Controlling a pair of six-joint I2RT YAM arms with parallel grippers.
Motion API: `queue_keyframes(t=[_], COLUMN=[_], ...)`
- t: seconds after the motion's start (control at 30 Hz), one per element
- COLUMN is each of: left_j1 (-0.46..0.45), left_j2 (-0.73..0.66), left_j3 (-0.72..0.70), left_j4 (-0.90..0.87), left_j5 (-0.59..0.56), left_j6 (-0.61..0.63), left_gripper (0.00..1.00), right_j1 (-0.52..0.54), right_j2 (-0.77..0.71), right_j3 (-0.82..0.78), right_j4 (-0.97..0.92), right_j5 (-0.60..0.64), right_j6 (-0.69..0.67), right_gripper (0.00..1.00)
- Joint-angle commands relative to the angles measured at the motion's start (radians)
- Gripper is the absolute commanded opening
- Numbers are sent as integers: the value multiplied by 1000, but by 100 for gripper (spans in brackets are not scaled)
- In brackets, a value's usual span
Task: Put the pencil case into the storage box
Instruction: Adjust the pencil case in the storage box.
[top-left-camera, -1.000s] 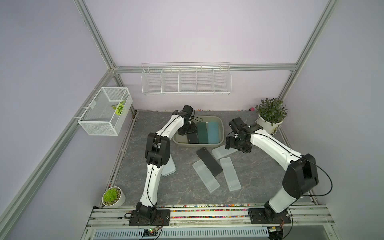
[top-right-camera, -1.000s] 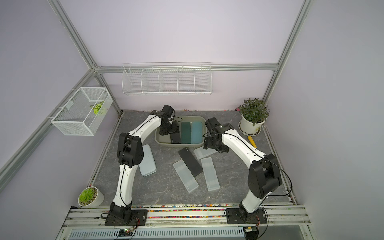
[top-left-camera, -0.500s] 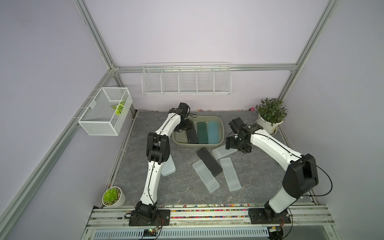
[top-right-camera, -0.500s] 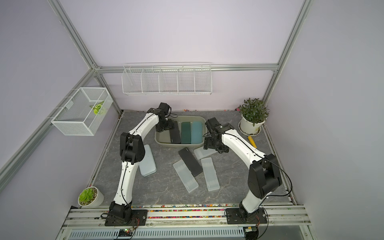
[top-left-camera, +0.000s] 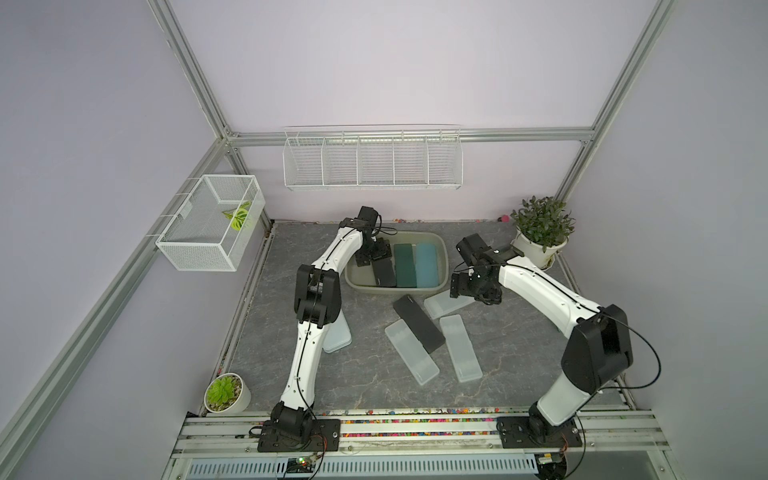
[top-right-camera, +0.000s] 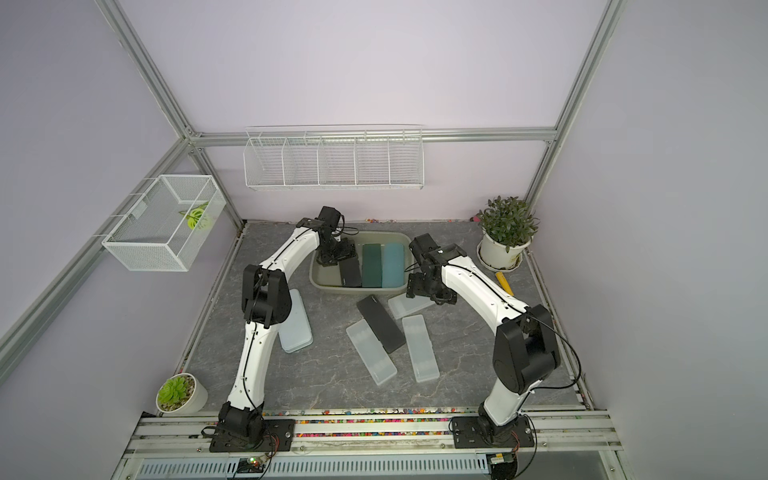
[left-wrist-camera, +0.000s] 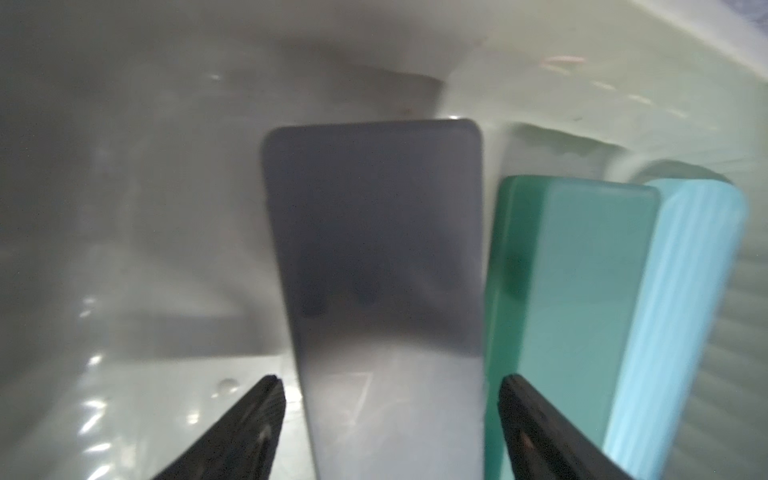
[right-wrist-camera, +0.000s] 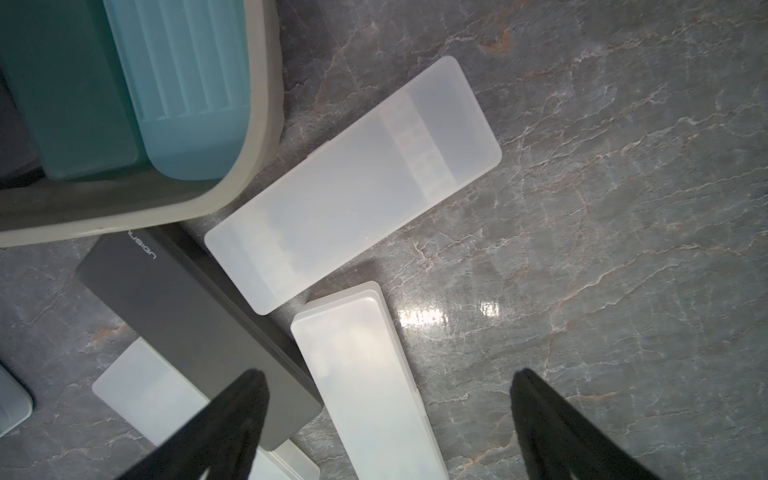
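My left gripper hangs in the storage box at the tabletop's far edge, jaws parted and gripping nothing, the dark pencil case lying flat beside the green case, seemingly to save room; my right gripper hovers wide open, empty.

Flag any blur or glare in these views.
Left wrist view: soft throughout, the dark pencil case hazy, pale glare over its end nearest the lens. Right wrist view: sharp, one bright reflection on the tabletop. Both top views: sharp, evenly lit.

Pencil case — flat in storage box
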Motion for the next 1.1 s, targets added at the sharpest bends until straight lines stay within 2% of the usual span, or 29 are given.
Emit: queue_keyframes(t=[0.0, 0.47, 0.7, 0.87, 0.97, 1.07], left_j1=[-7, -31, -31, -57, -116, -188], left_j2=[13, -18, -160, -326, -418, -495], left_j3=[-13, -36, -62, -188, -304, -436], left_j4=[41, 78, 19, -60, -106, -136], left_j5=[70, 103, -2, -98, -147, -155], left_j6=[-27, -61, -53, -33, -37, -91], left_gripper=[85, 86, 90, 87, 84, 83], right_j1=[-4, -5, 4, 5, 3, 3], right_j2=[10, 5, -16, -53, -86, -129], right_j3=[20, 17, -7, -46, -74, -111], right_j4=[-13, -5, 15, 30, 37, 44], right_j5=[5, -1, -7, -7, -7, -11], right_j6=[4, -8, -14, -12, -7, -1], right_gripper=[95, 95, 95, 95, 95, 95])
